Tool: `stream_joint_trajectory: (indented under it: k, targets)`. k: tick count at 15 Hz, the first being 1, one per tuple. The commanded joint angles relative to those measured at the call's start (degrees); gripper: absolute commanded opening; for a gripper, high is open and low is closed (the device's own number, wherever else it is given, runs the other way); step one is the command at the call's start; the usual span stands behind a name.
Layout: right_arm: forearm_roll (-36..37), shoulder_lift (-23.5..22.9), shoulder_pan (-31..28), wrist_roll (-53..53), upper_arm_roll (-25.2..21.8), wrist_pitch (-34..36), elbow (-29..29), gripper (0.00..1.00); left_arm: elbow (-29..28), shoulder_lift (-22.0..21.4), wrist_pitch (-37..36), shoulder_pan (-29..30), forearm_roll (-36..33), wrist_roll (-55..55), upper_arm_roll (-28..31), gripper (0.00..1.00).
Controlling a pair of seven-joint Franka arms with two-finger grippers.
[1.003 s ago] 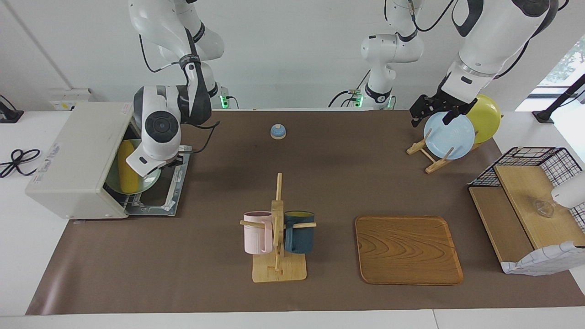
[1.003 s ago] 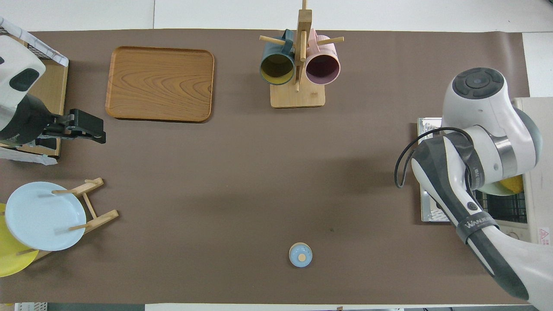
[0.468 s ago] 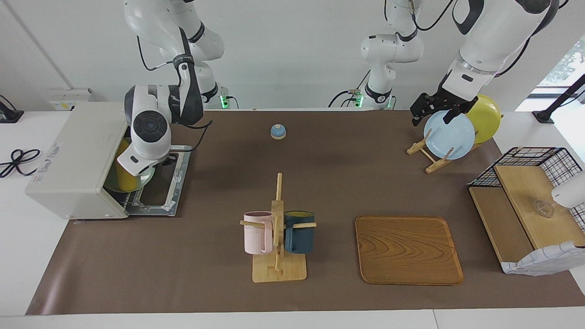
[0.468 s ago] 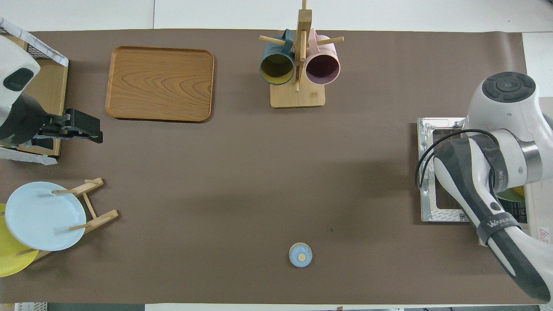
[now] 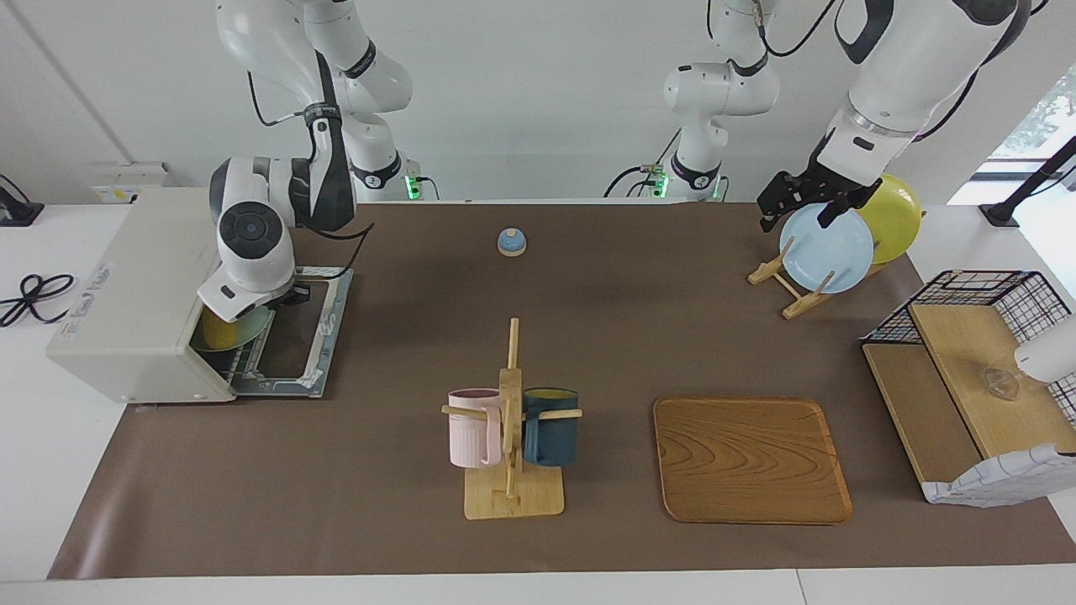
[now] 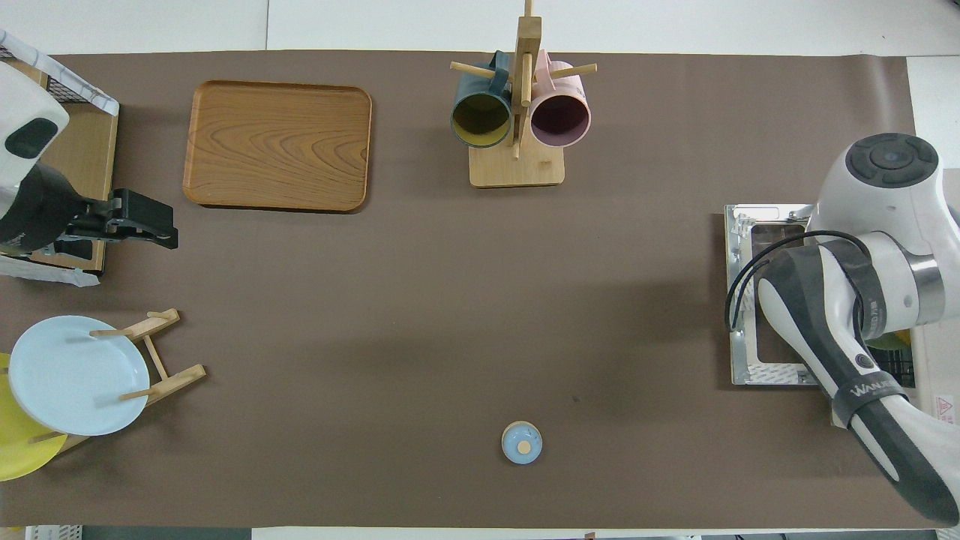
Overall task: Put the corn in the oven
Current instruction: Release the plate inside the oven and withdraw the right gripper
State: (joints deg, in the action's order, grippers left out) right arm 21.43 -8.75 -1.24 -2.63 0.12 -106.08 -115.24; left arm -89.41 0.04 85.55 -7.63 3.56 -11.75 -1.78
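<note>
1. The right pincer [image 5: 282, 296] is at the mouth of the oven [image 5: 143, 294], which stands at the right arm's end of the table [image 5: 588, 336]. The arm's own wrist hides the fingers, so I cannot tell whether it grips anything.
2. The corn [image 5: 220, 333] lies on a mint plate [image 5: 245, 329], just inside the oven on the wire rack; only a yellow end of it shows under the wrist.
3. To do this step well, I judge the plate should slide level and straight along the rack, deep enough that the lowered oven door [image 5: 301, 332] can swing shut without catching the rim.
4. The wrist sits close to the oven's top edge, so any lift risks a knock there.
5. The left pincer [image 5: 803, 202] waits high beside the blue plate [image 5: 826, 249] in its wooden stand, fingers apart and empty.
6. The mug rack [image 5: 511, 424], wooden tray [image 5: 751, 458] and small bell [image 5: 511, 242] stand well apart from the oven and block nothing.
</note>
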Motion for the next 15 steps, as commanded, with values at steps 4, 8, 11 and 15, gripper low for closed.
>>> stream_joint_trajectory:
  k: [4, 8, 11, 15]
  targets:
    - [-0.16, 1.02, -2.19, 2.02, 0.85, -3.61, -3.15, 0.09, -0.94, -1.18, -0.47, 0.95, -0.66, 0.06, -0.68, 1.00]
    - [-1.21, 1.28, -1.41, 2.11, 0.94, -2.47, -2.27, 0.17, -0.94, -1.18, -0.47, 0.95, -0.66, 0.06, -0.68, 1.00]
    - [-3.23, 1.11, -1.31, 2.11, 1.99, 2.00, 1.41, 0.17, -0.94, -1.18, -0.47, 1.04, -0.66, 0.06, -0.68, 1.00]
    - [-4.81, -0.03, -1.31, 2.11, 4.01, 6.05, 6.25, 0.17, -0.94, -1.18, -0.47, 1.04, -0.66, 0.06, -0.68, 1.00]
